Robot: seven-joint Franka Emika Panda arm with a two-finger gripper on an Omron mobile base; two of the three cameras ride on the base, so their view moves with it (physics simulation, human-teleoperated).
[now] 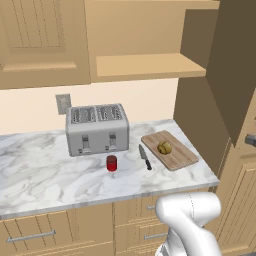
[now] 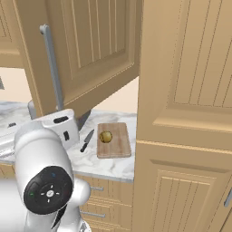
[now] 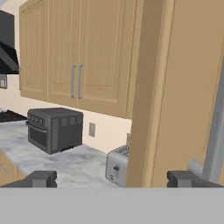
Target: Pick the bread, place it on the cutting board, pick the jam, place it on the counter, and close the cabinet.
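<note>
We are holding the end effector point(image 3: 112, 179) fully open and empty beside the open cabinet point(image 3: 175, 87) door. The bread point(image 1: 165, 147) is resting on the cutting board point(image 1: 180, 157), the jam point(image 1: 111, 163) standing on the surface point(image 1: 40, 170) before the toaster point(image 1: 97, 129).

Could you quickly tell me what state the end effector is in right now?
End effector: open, holding nothing, beside the open cabinet door.
</note>
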